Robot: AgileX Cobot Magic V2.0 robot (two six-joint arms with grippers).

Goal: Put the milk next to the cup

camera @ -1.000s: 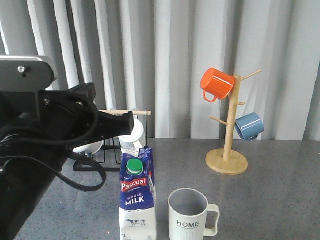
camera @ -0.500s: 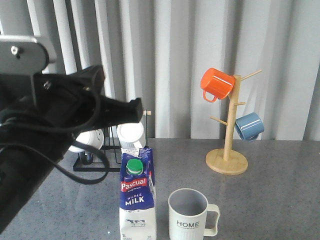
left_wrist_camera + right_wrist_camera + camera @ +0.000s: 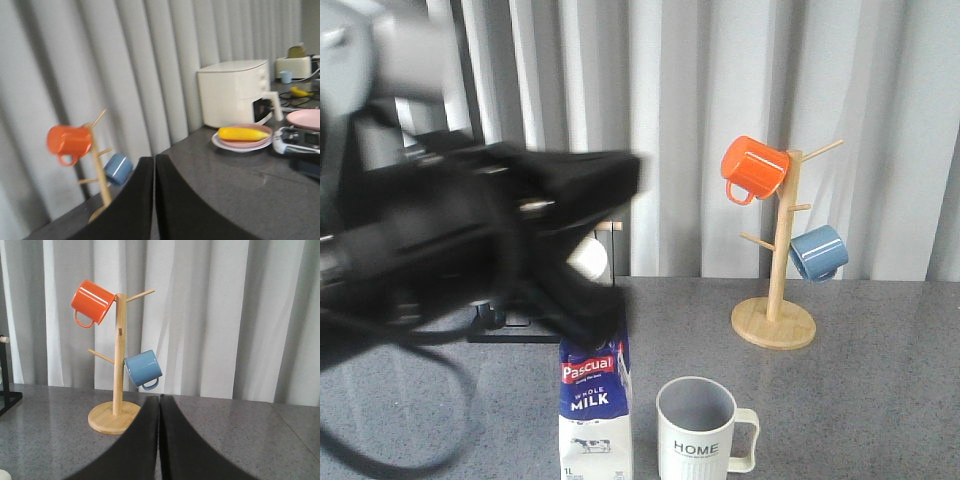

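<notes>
The milk, a blue and white carton with a red "Pascual" band, stands upright on the grey table close to the left of the cup. The cup is a pale ribbed mug lettered "HOME", its handle to the right. My left arm is a blurred black mass above and in front of the carton, hiding its top. The left gripper is shut with nothing between its fingers and is raised, facing the curtain. The right gripper is also shut and empty, pointing at the mug tree. Neither wrist view shows milk, and only the right one shows a bit of the cup.
A wooden mug tree with an orange mug and a blue mug stands at the back right. A black rack is mostly hidden behind my left arm. A white appliance and a plate with a yellow item sit further off.
My left arm has swung up and to the right across the front view and now covers the carton's cap and the rack. Milk and cup have not moved.
</notes>
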